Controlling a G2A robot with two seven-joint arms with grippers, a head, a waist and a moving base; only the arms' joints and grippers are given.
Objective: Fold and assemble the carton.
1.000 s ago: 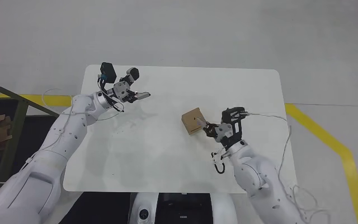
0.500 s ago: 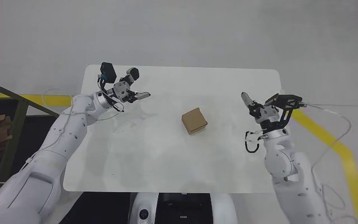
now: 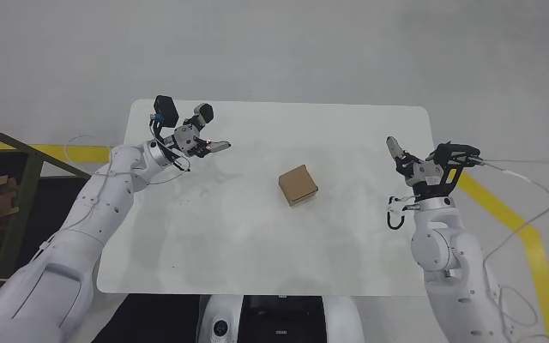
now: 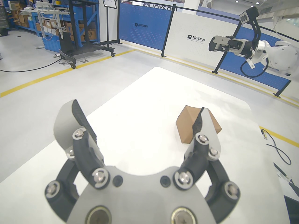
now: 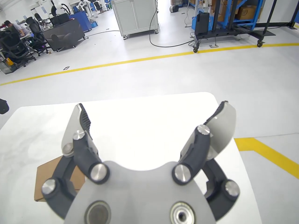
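The carton point(image 3: 298, 184) appears already closed up, so the step in hand is probably to stand clear or give a last check. To do that well, both arms should stay well away from the box, because light cardboard will slide or tip at a nudge. If a flap still wants seating, I would press it from straight above while the other gripper steadies the opposite side, so the box does not skate over the smooth table point(image 3: 257, 257). The left gripper point(image 4: 139, 108) hangs over the table at about 10 o'clock from the carton, jaws spread wide and holding nothing. The right gripper point(image 5: 151, 107) sits at about 3 o'clock by the table's edge, also spread and empty. The carton rests near the table's centre, a shade toward 3 o'clock, well apart from both grippers. It is a small plain brown box, squarish, turned at a slight angle to the table's edges, its top face flat. No flap visibly stands up, though its far sides are hidden.
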